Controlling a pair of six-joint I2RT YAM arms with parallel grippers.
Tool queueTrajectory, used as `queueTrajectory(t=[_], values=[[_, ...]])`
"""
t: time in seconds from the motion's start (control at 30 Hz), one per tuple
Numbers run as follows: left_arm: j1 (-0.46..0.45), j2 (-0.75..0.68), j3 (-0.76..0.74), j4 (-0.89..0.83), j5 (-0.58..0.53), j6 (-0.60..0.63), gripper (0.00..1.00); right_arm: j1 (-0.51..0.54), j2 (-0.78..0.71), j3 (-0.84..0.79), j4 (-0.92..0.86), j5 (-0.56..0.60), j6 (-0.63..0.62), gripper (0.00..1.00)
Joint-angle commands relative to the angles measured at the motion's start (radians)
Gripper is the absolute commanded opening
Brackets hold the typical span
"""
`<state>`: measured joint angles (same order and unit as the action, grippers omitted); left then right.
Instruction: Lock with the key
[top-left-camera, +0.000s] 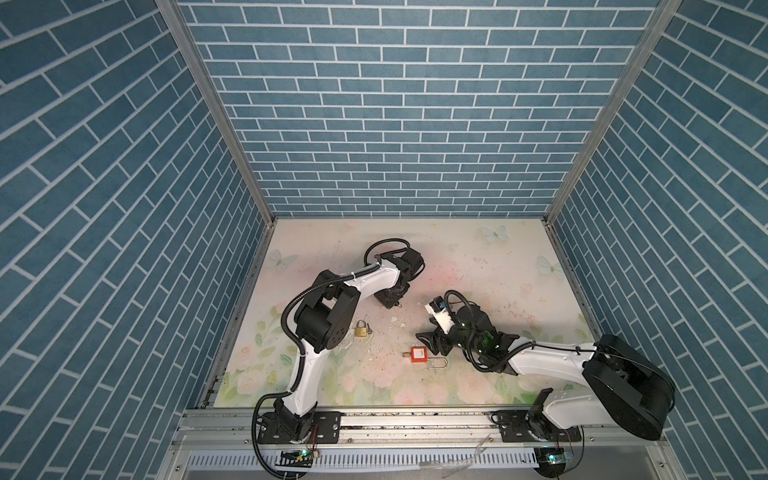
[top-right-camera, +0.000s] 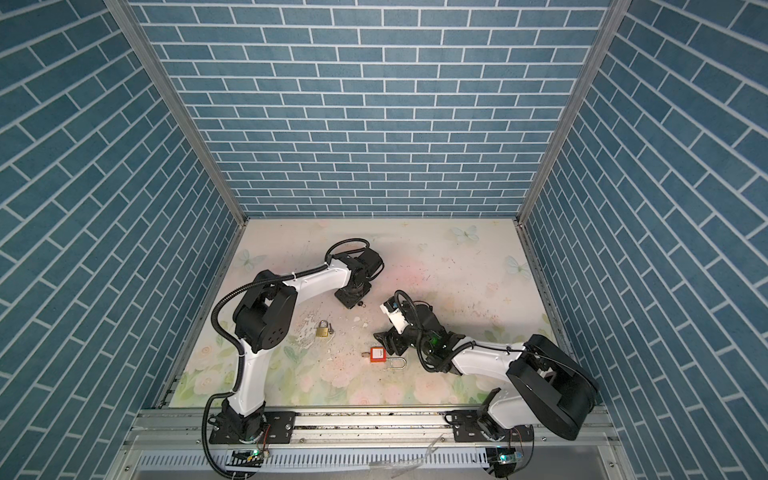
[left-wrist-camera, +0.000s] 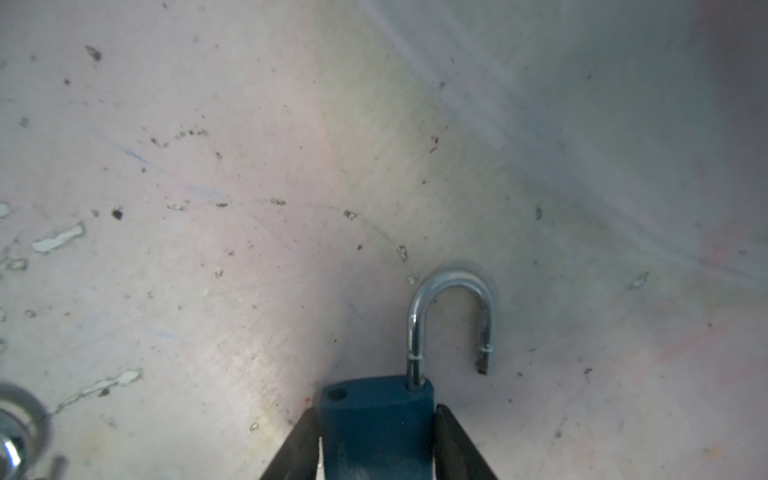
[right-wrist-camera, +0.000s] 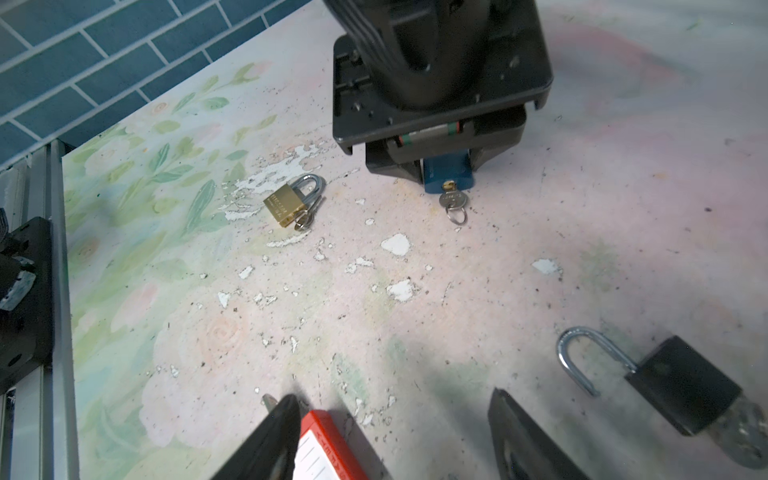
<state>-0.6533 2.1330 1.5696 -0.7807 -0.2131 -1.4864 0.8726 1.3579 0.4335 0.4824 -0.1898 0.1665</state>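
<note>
A blue padlock (left-wrist-camera: 376, 428) lies on the table with its silver shackle (left-wrist-camera: 451, 316) swung open. My left gripper (left-wrist-camera: 376, 411) is part open around its body, one finger on each side. In the right wrist view a key (right-wrist-camera: 452, 200) with a ring sticks out of the bottom of the blue padlock (right-wrist-camera: 448, 174). In both top views the left gripper (top-left-camera: 390, 299) (top-right-camera: 353, 300) points down at the table's middle. My right gripper (right-wrist-camera: 394, 397) (top-left-camera: 430, 338) stands open just above the table, holding nothing. A red padlock (right-wrist-camera: 328, 449) (top-left-camera: 419, 354) lies beside one of its fingers.
A brass padlock (top-left-camera: 360, 329) (right-wrist-camera: 284, 204) with keys lies near the left arm's elbow. A black padlock (right-wrist-camera: 681, 384) with an open shackle and a key lies beside the right gripper. The floral table (top-left-camera: 478, 257) is flaked and scratched. Blue brick walls enclose three sides.
</note>
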Motion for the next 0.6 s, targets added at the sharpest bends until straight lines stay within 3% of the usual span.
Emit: queueTrajectory(t=[0.0,0.13,0.3,0.43,0.57], values=[[0.004,0.065,-0.016,-0.03,0.008,-0.013,0.46,0.004,-0.029,0.016,-0.013,0.029,-0.044,0.72],[0.003,0.074,-0.017,-0.033,0.015,-0.015,0.44,0.005,-0.039,0.016,-0.021,0.037,-0.041,0.72],[0.004,0.064,-0.026,-0.021,0.04,0.002,0.28,0.005,-0.07,0.023,-0.044,0.077,-0.04,0.72],[0.0,-0.006,-0.059,0.034,0.041,0.035,0.06,0.005,-0.139,0.042,-0.093,0.169,-0.023,0.72],[-0.002,-0.093,-0.096,0.122,0.019,0.13,0.03,0.004,-0.229,0.053,-0.12,0.287,0.016,0.72]])
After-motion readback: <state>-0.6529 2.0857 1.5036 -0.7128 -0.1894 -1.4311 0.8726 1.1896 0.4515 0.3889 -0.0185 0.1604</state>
